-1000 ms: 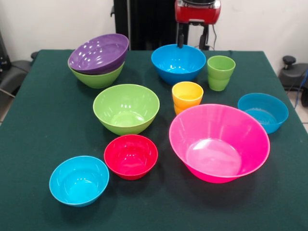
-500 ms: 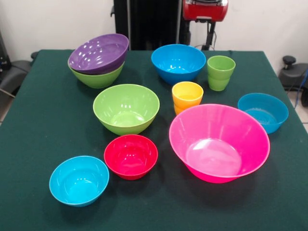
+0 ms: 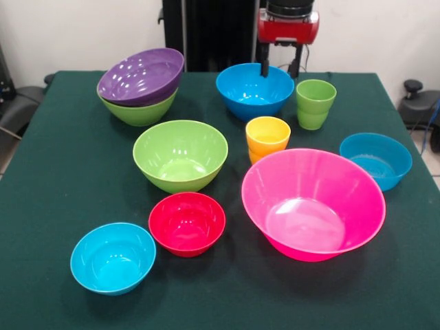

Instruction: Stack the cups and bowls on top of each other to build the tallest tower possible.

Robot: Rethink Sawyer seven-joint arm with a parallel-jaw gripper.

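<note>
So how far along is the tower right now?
Barely begun. Done: the purple bowl sits tilted in a lime green bowl. In hand: nothing; the hand hangs open over the blue bowl. Left: both cups, the pink bowl and the other bowls stand apart.

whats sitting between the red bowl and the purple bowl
In the front view, a lime green bowl stands alone between the red bowl and the purple bowl, which rests tilted in a second lime green bowl.
</note>
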